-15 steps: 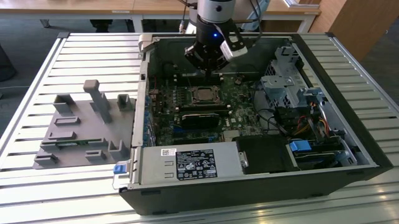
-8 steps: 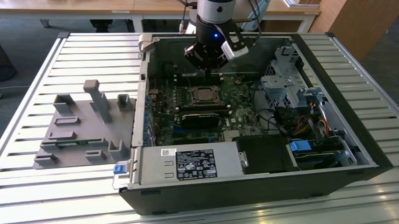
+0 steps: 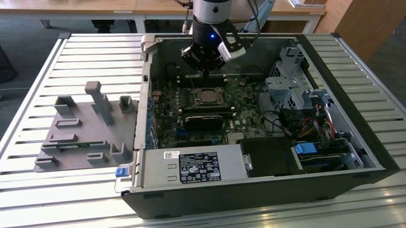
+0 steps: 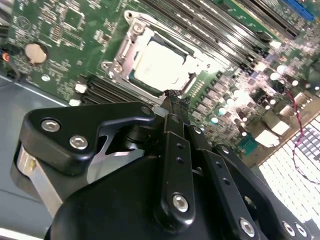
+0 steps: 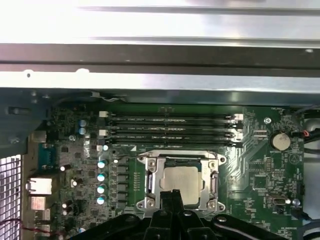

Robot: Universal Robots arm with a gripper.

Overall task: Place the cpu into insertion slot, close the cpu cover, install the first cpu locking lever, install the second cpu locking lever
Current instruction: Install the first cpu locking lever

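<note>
cpu under cpu cover

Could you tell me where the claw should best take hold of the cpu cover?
Probably by one thin side rail of the cpu cover, coming from straight above: it lies flat around the cpu, so only the frame's outer edges offer a pinch.

The pincer hides part of the cpu.

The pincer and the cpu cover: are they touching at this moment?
No. In the first wrist view the pincer overlaps one edge of the cpu cover, but it hovers above it.
</note>
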